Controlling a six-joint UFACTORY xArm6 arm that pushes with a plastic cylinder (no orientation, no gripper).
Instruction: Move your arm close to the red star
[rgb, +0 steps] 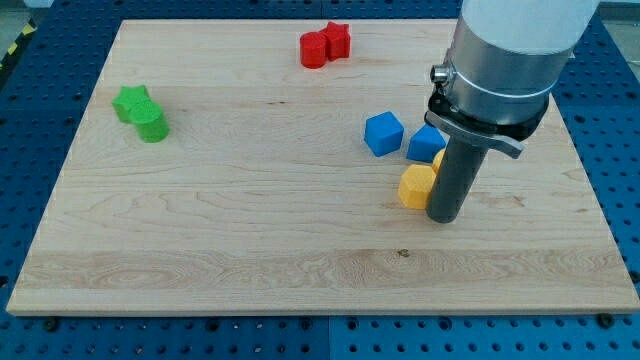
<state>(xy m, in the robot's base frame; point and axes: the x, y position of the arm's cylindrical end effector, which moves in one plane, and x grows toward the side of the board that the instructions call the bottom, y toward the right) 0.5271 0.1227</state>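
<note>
The red star (338, 38) lies near the view's top, just right of centre, touching a red cylinder-like block (314, 49) on its left. My tip (444, 217) rests on the board at the view's right, far below and to the right of the red star. It sits right beside a yellow hexagonal block (416, 186). A second yellow block (439, 158) peeks out behind the rod. Two blue blocks lie above the tip: a blue cube (383, 133) and another blue block (426, 143).
A green star (131, 100) and a green cylinder-like block (152, 124) touch each other at the view's left. The wooden board (250, 250) lies on a blue perforated table. The arm's wide grey body (505, 60) covers the board's upper right.
</note>
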